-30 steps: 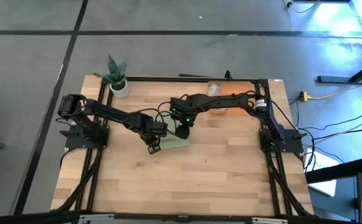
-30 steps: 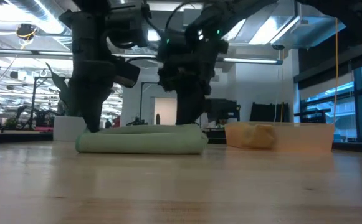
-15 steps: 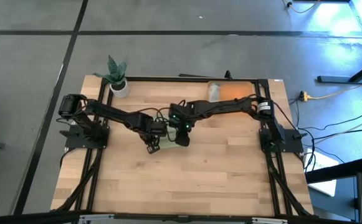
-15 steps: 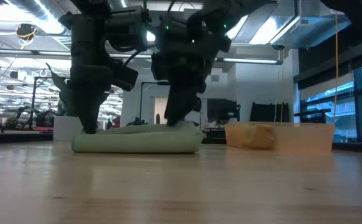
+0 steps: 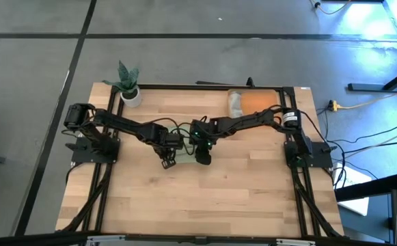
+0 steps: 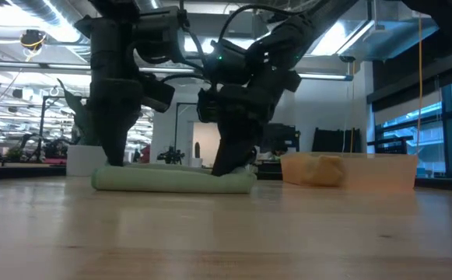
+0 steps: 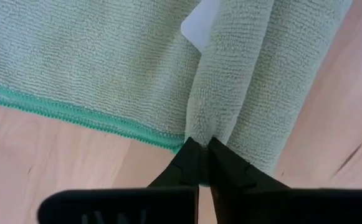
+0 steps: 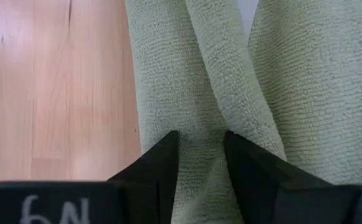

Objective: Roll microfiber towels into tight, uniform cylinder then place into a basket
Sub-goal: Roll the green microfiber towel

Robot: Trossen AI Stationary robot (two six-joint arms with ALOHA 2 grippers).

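The table [image 5: 205,205] carries both arms at its middle, the orange basket [image 5: 261,101] at the far right corner and a plant pot [image 5: 131,96] at the far left. A rolled cloth [image 6: 319,169] already lies in the basket.

The green towel [image 6: 171,180] lies mid-table as a low, partly rolled bundle, well apart from the basket. The left gripper [image 7: 200,158] is at one end of it, fingers pressed together on a fold at the hemmed edge; a white tag [image 7: 199,25] shows by the roll. The right gripper [image 8: 199,149] is at the other end, fingers part-spread and standing over the roll, not yet pinching it.

The towel looks light, soft and limp, with a grippy nap, so it should not slip, but a roll like this likely sags and unwinds if taken by one layer or one end only. Best to take it across the whole roll, near both ends, squeezing through all the layers.
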